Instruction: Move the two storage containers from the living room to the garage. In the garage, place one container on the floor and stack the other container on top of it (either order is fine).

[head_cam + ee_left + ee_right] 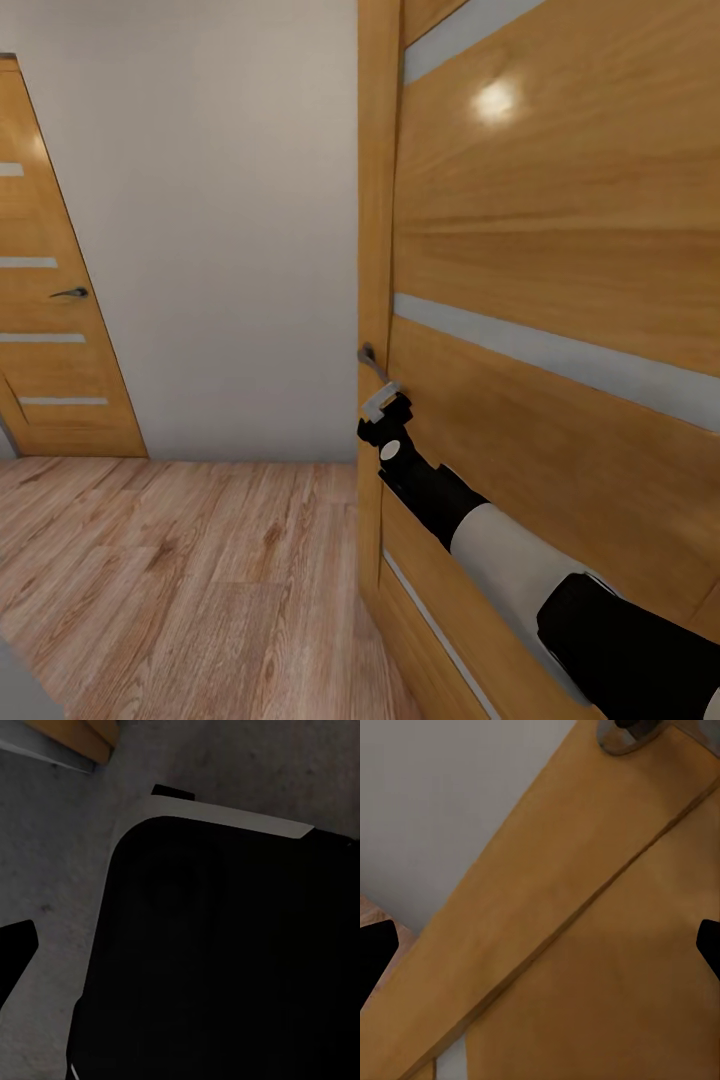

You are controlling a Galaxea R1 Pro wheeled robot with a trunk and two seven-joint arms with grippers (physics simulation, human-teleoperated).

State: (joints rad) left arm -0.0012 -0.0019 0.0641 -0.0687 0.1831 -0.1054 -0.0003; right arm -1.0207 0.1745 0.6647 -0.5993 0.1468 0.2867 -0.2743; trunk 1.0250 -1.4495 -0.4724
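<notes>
The two storage containers are out of view. My right gripper is held up against the metal lever handle of a wooden door with pale glass strips. In the right wrist view its two dark fingertips sit far apart at the picture's edges, open, with the door's wood between them and the handle's round plate beyond. The right forearm is white and black. One fingertip of my left gripper shows beside my own dark body panel, over a mottled grey surface.
The door's edge stands close in front of me at the right. A white wall lies ahead, with a second wooden door at the far left. Light wood planks cover the ground to my left.
</notes>
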